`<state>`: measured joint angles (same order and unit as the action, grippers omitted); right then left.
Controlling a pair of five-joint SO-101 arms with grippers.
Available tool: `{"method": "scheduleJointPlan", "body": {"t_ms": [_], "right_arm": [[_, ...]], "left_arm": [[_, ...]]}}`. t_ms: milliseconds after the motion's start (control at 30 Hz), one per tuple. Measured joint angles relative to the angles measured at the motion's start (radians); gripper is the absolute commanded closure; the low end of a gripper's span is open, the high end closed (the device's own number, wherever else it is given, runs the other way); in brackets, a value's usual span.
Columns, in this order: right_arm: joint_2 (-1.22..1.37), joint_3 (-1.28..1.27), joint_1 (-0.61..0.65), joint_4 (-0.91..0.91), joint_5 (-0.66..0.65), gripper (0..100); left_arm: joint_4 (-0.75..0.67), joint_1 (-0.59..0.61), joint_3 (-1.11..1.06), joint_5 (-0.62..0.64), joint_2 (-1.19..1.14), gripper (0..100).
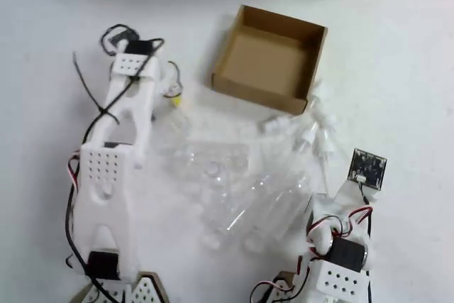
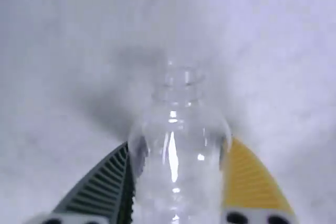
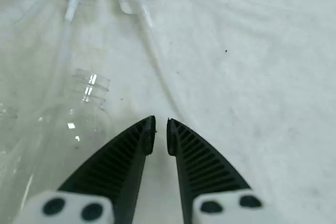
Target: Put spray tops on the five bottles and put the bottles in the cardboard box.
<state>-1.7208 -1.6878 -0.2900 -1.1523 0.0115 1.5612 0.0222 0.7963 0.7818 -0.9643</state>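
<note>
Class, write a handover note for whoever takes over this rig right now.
Left end effector: shut on a clear bottle with a bare neck.
Right end effector: shut, holding nothing, low over the table beside the loose bottles.
Spray tops: lying by the cardboard box.
Done: nothing yet; no bottle is in the box.
Left: fit the tops, then box the bottles.

The box (image 1: 269,58) is open at the top. Spray tops (image 1: 317,130) lie just beside its near right corner. Loose bottles (image 1: 241,189) crowd the centre. The left arm (image 1: 117,154) spans the left side. Table (image 1: 411,90) surface shows right of the box.
</note>
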Motion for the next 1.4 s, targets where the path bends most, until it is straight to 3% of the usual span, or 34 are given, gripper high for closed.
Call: {"method": "scheduleJointPlan", "body": {"t_ms": [133, 333, 400, 767, 967, 1267, 1400], "right_arm": [[0.000, 0.000, 0.000, 0.000, 0.000, 98.2], [0.000, 0.000, 0.000, 0.000, 0.000, 98.2], [0.000, 0.000, 0.000, 0.000, 0.000, 98.2], [0.000, 0.000, 0.000, 0.000, 0.000, 98.2], [0.000, 0.000, 0.000, 0.000, 0.000, 98.2], [0.000, 0.000, 0.000, 0.000, 0.000, 98.2], [0.000, 0.000, 0.000, 0.000, 0.000, 98.2]], "left_arm": [[0.014, 0.041, 0.000, -0.238, 0.000, 98], [0.172, 0.048, 0.083, -0.770, 0.000, 98], [0.193, 0.043, 0.087, -0.878, 0.000, 98], [0.204, 0.035, 0.029, -0.822, 0.000, 98], [0.196, 0.035, -0.141, -0.822, 0.077, 98], [-0.114, 0.031, -0.683, -0.822, 0.393, 97], [-0.227, 0.031, -0.842, -0.822, 0.500, 88]]}}
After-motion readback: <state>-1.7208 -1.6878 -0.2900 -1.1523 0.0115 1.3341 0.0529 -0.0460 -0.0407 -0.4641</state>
